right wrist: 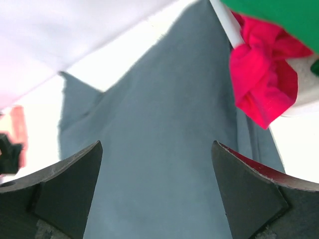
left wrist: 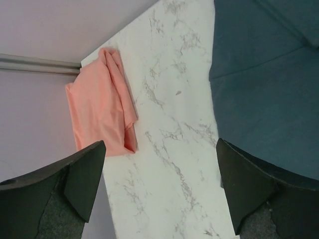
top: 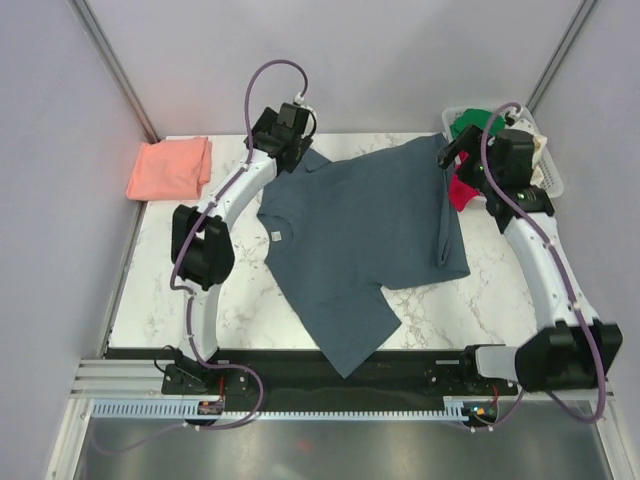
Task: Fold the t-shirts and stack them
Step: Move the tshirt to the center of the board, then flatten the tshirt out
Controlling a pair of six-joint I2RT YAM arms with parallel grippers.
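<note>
The dark slate-blue t-shirt [top: 360,240] lies spread over the middle of the marble table, one sleeve hanging toward the near edge. It also shows in the left wrist view [left wrist: 269,84] and the right wrist view [right wrist: 164,164]. The salmon-pink t-shirt [top: 168,167] lies folded at the far left corner, also seen in the left wrist view [left wrist: 99,112]. My left gripper [top: 290,135] is open and empty above the table by the blue shirt's far left corner. My right gripper [top: 462,150] is open and empty above the shirt's far right corner.
A white basket [top: 552,170] at the far right holds a green garment [top: 475,125] and a cream one; a red garment [top: 462,190] hangs over its side next to the blue shirt, also in the right wrist view [right wrist: 264,84]. Bare marble table [top: 240,300] lies left of the shirt.
</note>
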